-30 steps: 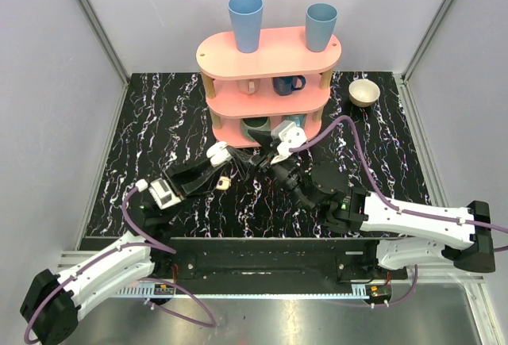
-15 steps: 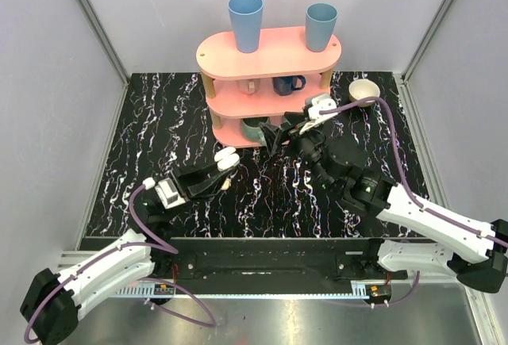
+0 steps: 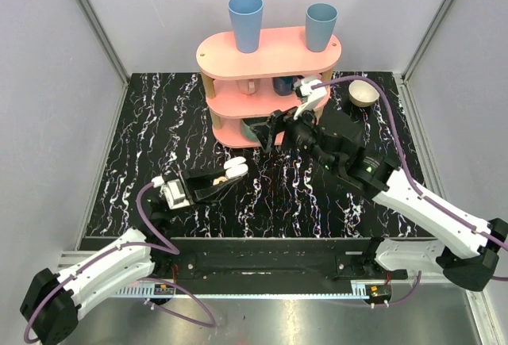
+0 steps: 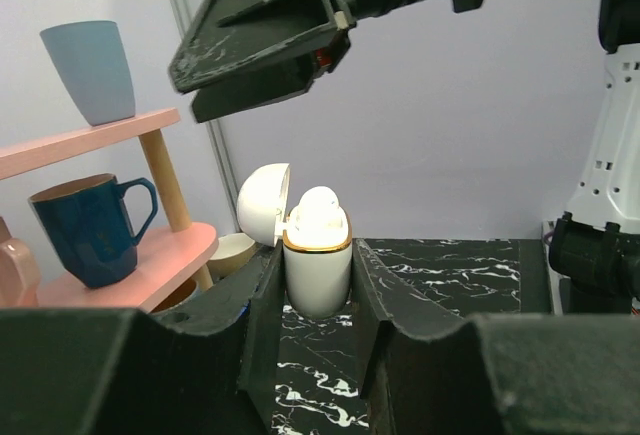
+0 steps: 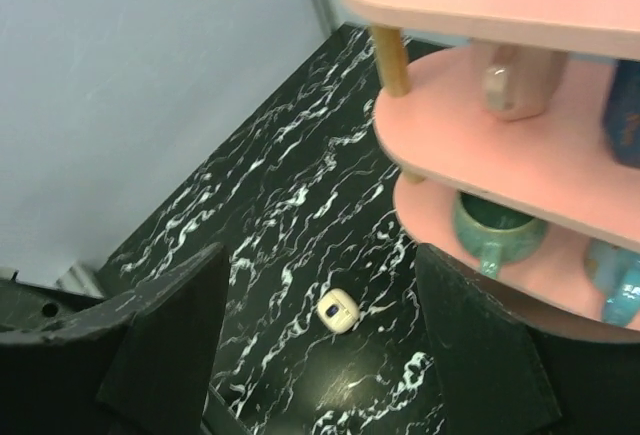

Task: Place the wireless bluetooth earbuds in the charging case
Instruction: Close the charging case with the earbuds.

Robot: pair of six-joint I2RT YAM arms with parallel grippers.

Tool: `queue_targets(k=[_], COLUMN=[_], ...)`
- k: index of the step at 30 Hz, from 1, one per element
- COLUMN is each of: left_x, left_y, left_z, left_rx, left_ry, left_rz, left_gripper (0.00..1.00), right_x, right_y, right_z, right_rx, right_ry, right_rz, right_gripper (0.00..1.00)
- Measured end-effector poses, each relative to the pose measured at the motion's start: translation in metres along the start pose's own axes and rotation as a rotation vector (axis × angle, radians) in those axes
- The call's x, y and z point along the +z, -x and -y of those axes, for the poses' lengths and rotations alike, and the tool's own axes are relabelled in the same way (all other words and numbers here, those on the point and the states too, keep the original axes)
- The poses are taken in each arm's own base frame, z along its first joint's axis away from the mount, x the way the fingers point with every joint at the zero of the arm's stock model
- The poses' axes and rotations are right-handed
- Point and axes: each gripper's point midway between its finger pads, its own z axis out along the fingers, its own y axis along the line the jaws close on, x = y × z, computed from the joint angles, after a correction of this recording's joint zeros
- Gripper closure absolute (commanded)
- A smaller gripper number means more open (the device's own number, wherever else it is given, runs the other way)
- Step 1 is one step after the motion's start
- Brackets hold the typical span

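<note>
I've got the left gripper (image 3: pixel 230 172) clamped on the charging case (image 4: pixel 318 270), holding it upright over the middle of the marble table (image 3: pixel 151 123), a bit left of centre and well off every edge. The lid is hinged back to the left. One of the wireless bluetooth earbuds (image 4: pixel 322 207) sits in the case mouth as a white dome; I can't make out the other.

The right gripper (image 3: pixel 271 129) hangs with its jaws wide apart at the near edge of the pink shelf (image 3: pixel 270 53), just beside the bottom tier where a green mug (image 5: pixel 487 231) sits. That side is tight for me.

From the left wrist view, the right fingers (image 4: pixel 265 45) are above and beyond the case, not touching it.

Left of the shelf I see bare table up to the grey wall. A bowl (image 3: pixel 364 91) sits in the far right corner.
</note>
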Motion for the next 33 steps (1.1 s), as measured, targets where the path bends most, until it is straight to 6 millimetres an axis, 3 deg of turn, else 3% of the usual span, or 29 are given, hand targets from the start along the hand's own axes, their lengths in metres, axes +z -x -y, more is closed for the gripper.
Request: queue_targets(k=[5,11,25,33], left_x=[0.002,0.007,0.008,0.007], left_y=[-0.004,-0.005,-0.018,-0.011], left_z=[0.007,0.01,0.008,0.005], left_rx=[-0.01,-0.02,-0.019,0.001], left_ry=[-0.048,-0.078,-0.079,-0.058], left_rz=[-0.021,-0.049,-0.1,-0.084], left_gripper=[1.0,1.0,1.0,1.0], right_x=[0.017,0.023,0.019,0.018], right_y=[-0.023,-0.055,-0.069,-0.084], right_z=[-0.021,-0.024,-0.03,-0.031], right_rx=[-0.018,-0.044,-0.038,-0.02], right_ry=[0.098,0.131,0.179,0.194], right_rz=[-0.12,-0.234,-0.28,-0.313], right_gripper=[0.15,0.15,0.15,0.17])
